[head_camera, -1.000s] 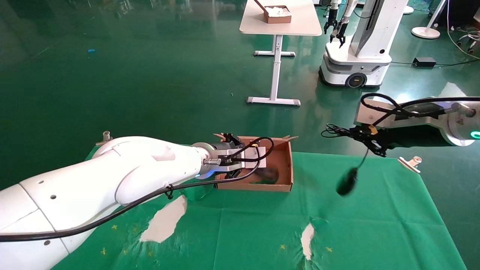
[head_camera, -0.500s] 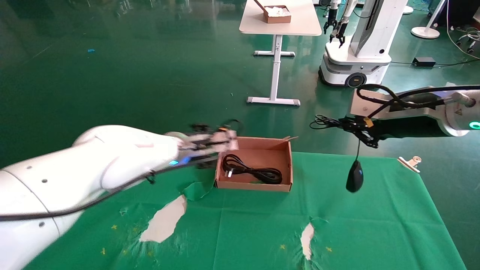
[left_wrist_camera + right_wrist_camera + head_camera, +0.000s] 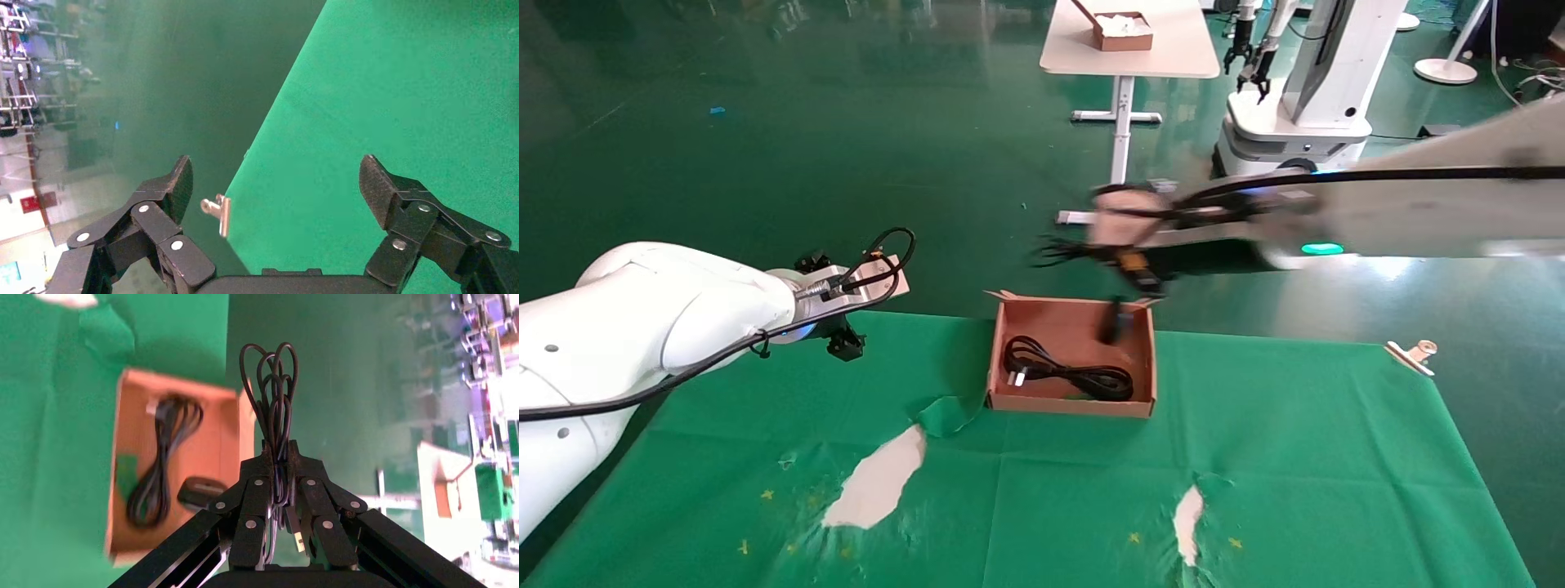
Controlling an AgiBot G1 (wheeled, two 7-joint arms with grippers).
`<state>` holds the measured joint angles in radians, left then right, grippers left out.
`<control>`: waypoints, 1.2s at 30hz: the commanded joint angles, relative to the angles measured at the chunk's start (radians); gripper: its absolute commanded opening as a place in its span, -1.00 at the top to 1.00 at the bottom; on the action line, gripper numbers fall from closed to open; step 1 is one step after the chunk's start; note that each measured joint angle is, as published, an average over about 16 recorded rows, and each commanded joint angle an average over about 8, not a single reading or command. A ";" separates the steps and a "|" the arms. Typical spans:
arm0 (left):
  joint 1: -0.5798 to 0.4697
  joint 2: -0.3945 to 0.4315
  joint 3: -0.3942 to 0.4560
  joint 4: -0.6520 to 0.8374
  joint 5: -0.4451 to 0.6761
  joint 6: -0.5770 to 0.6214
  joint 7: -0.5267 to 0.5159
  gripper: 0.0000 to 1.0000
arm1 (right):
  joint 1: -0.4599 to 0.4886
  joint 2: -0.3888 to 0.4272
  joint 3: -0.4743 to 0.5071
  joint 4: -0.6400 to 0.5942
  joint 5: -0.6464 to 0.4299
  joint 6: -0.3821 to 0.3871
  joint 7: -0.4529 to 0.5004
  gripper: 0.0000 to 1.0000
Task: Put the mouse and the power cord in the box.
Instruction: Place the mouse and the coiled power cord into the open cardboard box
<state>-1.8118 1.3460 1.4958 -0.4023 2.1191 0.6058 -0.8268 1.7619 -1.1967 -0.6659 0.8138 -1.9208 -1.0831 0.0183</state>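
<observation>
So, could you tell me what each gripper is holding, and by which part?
The right gripper is shut on the small black oval mouse, pinching its bundled thin cable. The left gripper is open, empty.

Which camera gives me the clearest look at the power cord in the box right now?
The head view: the power cord lies coiled on the floor of the box, plug end visible, nothing covering it. The right wrist view also shows it in the box, but smeared, beside the dangling mouse. The left wrist view shows cloth and floor, no cord.
</observation>
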 commanded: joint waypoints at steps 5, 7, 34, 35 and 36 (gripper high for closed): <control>0.000 0.001 0.001 0.005 -0.004 -0.002 0.005 -1.00 | 0.003 -0.159 -0.073 -0.212 -0.033 0.137 -0.112 1.00; 0.000 0.001 0.001 0.006 -0.005 -0.002 0.006 -1.00 | -0.005 -0.173 -0.113 -0.254 -0.033 0.183 -0.129 1.00; 0.000 -0.004 0.002 0.003 -0.009 -0.003 0.008 -1.00 | -0.032 -0.174 -0.203 -0.296 -0.017 0.271 -0.113 -1.00; 0.000 -0.005 0.002 0.000 -0.009 -0.003 0.008 -1.00 | -0.036 -0.169 -0.199 -0.291 -0.010 0.267 -0.112 -1.00; 0.000 -0.007 0.002 -0.003 -0.009 -0.003 0.008 -1.00 | -0.041 -0.163 -0.194 -0.285 -0.001 0.261 -0.110 -1.00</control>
<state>-1.8098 1.3373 1.4948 -0.4069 2.1076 0.6056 -0.8189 1.7104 -1.3490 -0.8521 0.5393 -1.9028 -0.8311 -0.0867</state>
